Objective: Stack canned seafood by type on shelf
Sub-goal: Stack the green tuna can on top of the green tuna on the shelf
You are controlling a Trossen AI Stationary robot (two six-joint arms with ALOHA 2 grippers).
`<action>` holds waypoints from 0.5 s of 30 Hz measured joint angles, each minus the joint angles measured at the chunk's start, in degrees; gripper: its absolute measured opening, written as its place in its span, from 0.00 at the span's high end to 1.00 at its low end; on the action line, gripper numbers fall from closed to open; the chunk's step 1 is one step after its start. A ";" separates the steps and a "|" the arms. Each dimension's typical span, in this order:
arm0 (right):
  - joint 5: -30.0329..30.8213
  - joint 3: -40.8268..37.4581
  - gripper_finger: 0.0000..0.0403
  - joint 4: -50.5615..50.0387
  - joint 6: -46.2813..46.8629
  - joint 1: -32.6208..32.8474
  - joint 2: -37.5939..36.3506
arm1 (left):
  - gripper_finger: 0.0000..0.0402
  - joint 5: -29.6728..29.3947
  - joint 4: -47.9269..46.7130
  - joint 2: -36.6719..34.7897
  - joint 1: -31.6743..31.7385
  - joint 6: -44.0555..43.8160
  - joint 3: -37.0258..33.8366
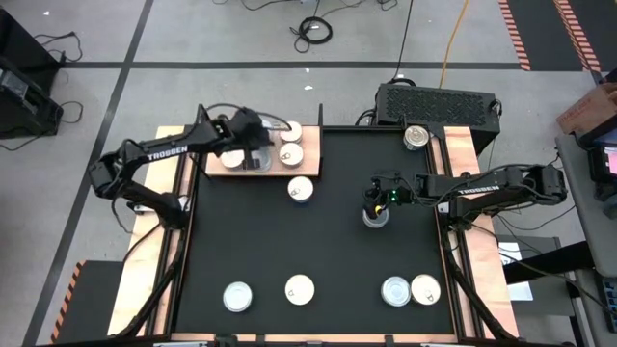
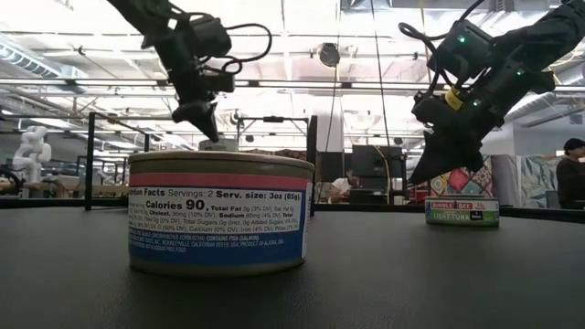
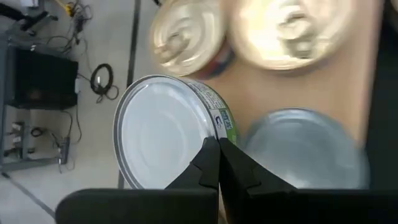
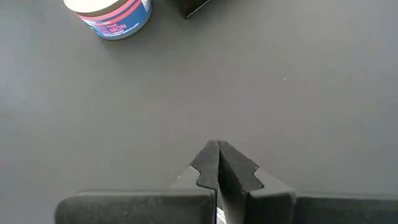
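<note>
The shelf (image 1: 308, 172) is a light wooden board at the far left of the black mat; two gold-topped cans (image 1: 290, 154) and a pale one (image 1: 232, 159) rest on it. My left gripper (image 1: 253, 154) hangs over the shelf, shut on nothing, its tips against a silvery-topped can with a green label (image 3: 165, 130). A blue-grey can (image 3: 305, 152) lies on the shelf beneath it. My right gripper (image 1: 374, 204) is shut and hovers at mid-right, just above a tuna can (image 2: 462, 211) standing on the mat, without touching it. My left gripper touches the silvery-topped can at its side, beside the green label, with its two shut fingertips (image 3: 208, 158). The fingers slant down from the table's left. The can is upright, its flat face turned toward the wrist, and it stands on the shelf.
One cream-topped can (image 1: 301, 190) stands on the mat just off the shelf's near right corner. Several more cans (image 1: 300, 289) line the near edge, and another (image 1: 415, 137) sits at the far right. A black box (image 1: 439, 101) stands beyond the far edge.
</note>
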 joint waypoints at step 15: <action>0.26 0.00 1.00 -0.05 0.17 0.00 0.00 | 1.00 7.07 2.42 5.04 6.14 0.69 -0.07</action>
